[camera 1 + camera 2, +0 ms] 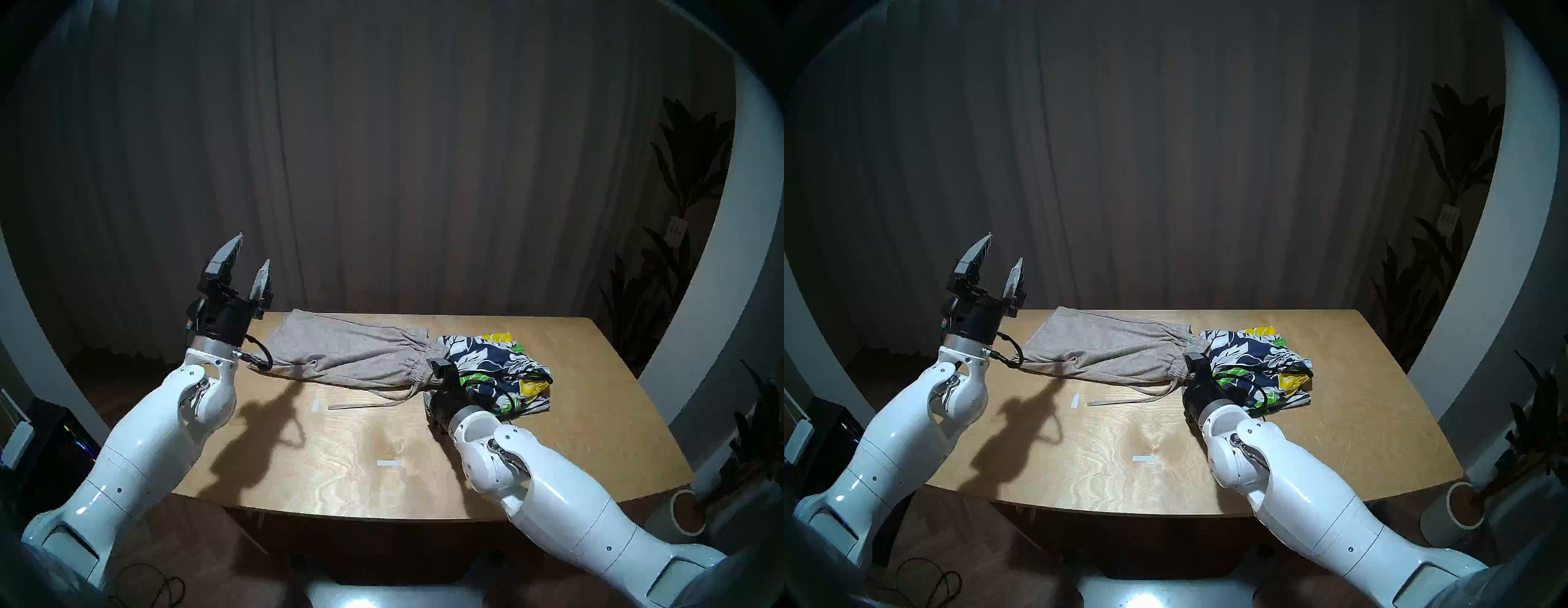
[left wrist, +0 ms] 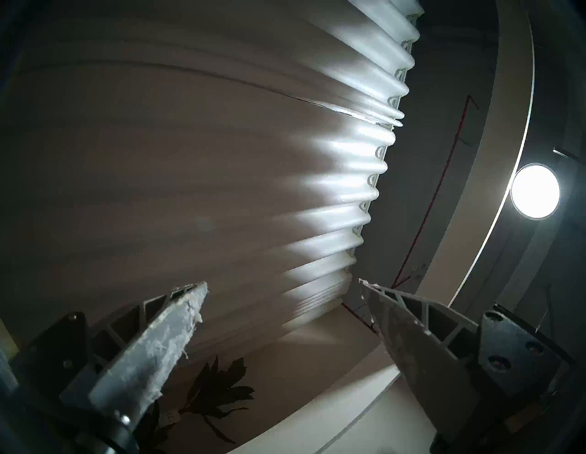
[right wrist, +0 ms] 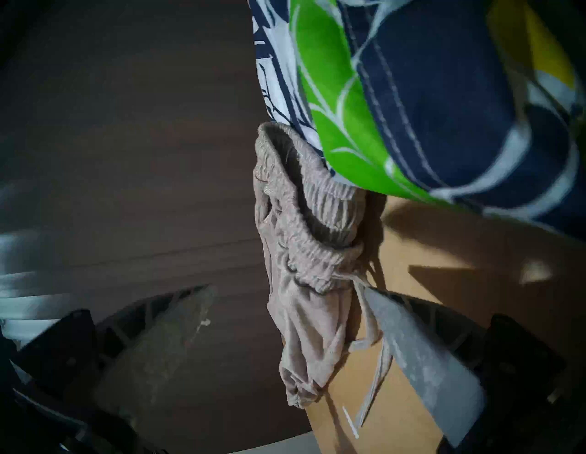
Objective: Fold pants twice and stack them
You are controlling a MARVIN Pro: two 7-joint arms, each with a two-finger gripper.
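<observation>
Light grey-beige knit pants (image 1: pixel 348 348) (image 1: pixel 1106 344) lie flat across the back of the wooden table (image 1: pixel 339 458), gathered waistband to the right. That waistband touches crumpled navy, white, green and yellow floral shorts (image 1: pixel 492 361) (image 1: pixel 1250 352). My right gripper (image 1: pixel 437 369) sits low at the waistband. In the right wrist view the gripper (image 3: pixel 285 288) is open, with the bunched grey pants (image 3: pixel 304 222) between its fingers and the floral shorts (image 3: pixel 428 95) just beyond. My left gripper (image 1: pixel 253 249) (image 1: pixel 1004 248) (image 2: pixel 283 282) is raised above the table's back left corner, pointing up, open and empty.
A loose drawstring (image 1: pixel 360 405) trails from the grey waistband toward the table's middle. White tape marks (image 1: pixel 389 463) (image 1: pixel 316 403) are stuck on the wood. A curtain hangs behind the table. A plant (image 1: pixel 679 254) and a pot (image 1: pixel 687 513) stand at the right.
</observation>
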